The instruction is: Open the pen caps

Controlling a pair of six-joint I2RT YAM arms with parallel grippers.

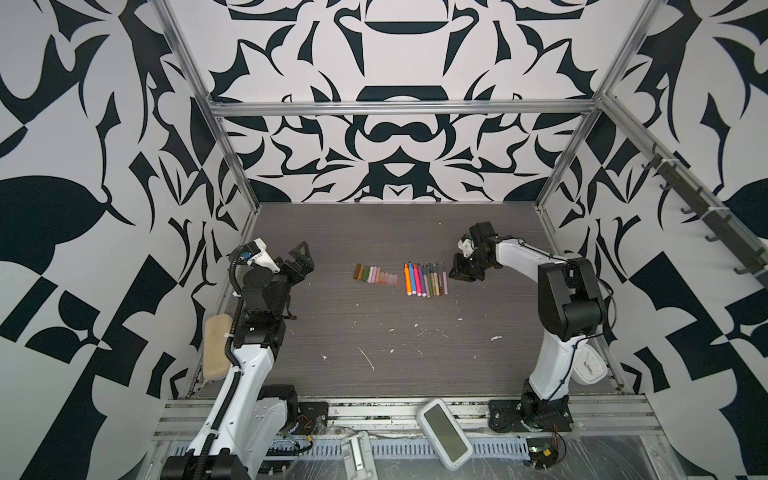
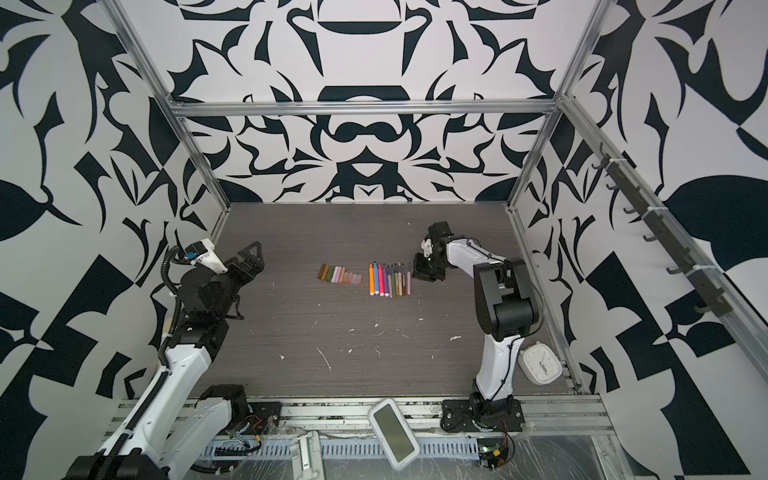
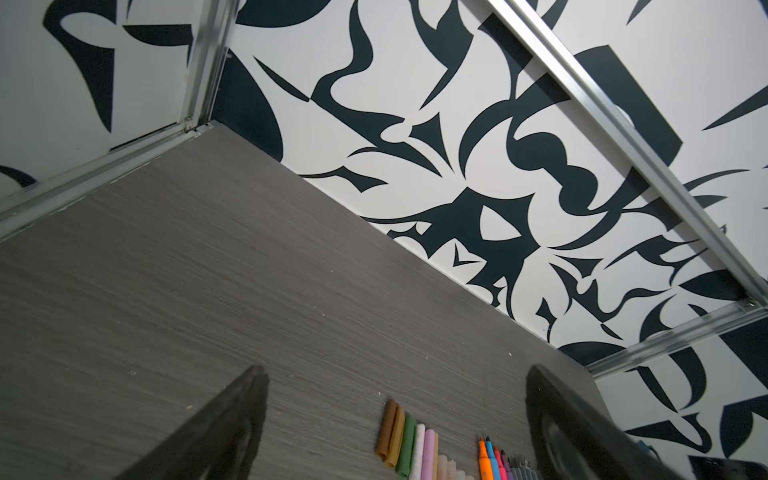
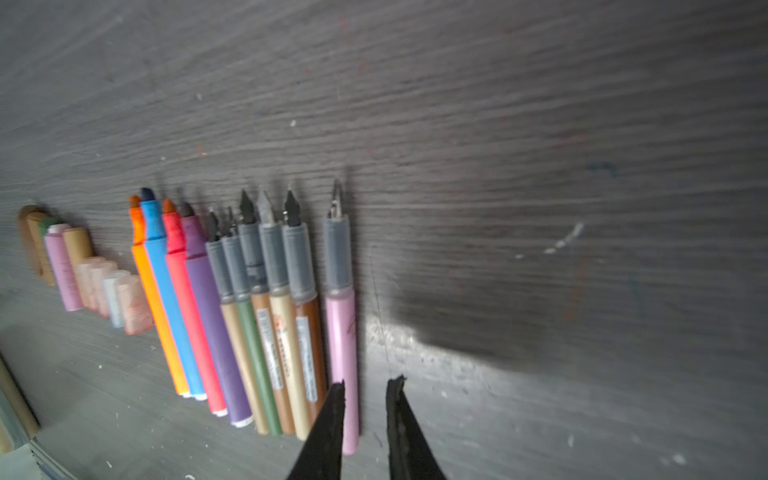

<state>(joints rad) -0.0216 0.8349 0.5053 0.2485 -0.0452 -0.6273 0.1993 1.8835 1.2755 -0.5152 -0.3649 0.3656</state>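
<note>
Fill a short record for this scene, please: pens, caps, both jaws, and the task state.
pens: ten, in one row on the table, tips bare and pointing to the back wall
pen caps: off the pens, in their own row, left of the pens in both top views
left jaws: wide apart, empty, left of the caps, not touching them
right jaws: narrowly apart, nothing between them, beside the pink pen that ends the row
task state: no cap is seen on any pen
</note>
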